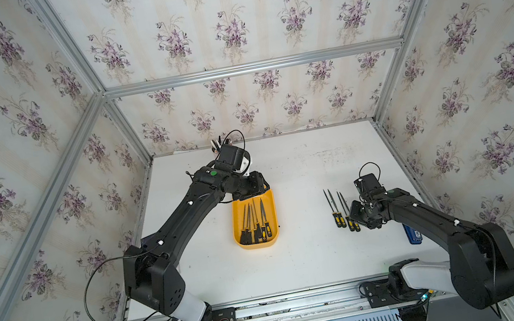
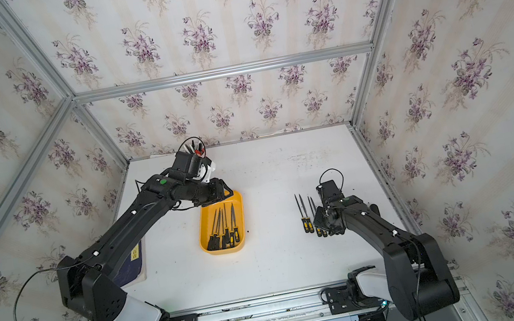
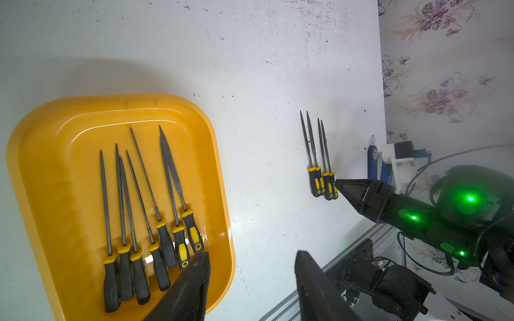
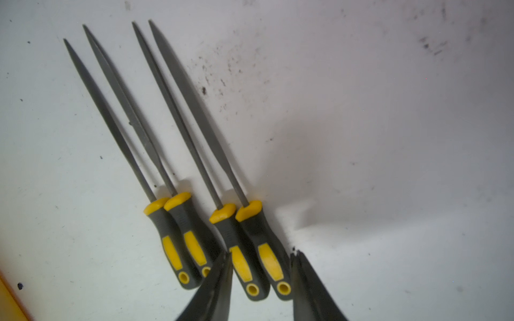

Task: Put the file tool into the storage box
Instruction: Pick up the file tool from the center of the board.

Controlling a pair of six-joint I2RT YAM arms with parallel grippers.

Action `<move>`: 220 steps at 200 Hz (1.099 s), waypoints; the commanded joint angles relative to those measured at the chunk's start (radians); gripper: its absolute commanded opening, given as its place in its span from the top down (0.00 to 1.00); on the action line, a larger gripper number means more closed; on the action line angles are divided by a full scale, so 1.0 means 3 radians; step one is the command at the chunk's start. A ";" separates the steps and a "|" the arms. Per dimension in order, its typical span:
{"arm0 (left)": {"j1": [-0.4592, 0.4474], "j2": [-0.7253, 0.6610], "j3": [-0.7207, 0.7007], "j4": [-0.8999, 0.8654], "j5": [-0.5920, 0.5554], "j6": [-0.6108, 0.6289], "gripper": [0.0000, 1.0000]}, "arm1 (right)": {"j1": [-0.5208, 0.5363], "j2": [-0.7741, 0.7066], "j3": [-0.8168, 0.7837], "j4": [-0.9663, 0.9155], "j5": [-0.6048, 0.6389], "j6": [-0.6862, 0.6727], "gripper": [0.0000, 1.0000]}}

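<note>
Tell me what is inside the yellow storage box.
Seven black-and-yellow files lie in the storage box, handles together at one end. The left claw covers one corner in the left wrist view.

Both top views look down from high over the storage box (image 1: 257, 244); the left wrist view shares it, nearer; the right wrist view looks closely at files (image 4: 268, 261) beside it.

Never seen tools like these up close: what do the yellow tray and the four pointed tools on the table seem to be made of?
The storage box looks like glossy moulded plastic: light glints off its smooth floor. The files have matte grey shafts, probably steel. Their handles look like dark rubbery grip with yellow plastic inlays.
</note>
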 commanded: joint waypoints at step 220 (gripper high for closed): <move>0.0000 0.0001 -0.0142 0.0165 0.0097 -0.0052 0.45 | -0.0002 0.0126 -0.0002 -0.0238 0.0116 0.0173 0.63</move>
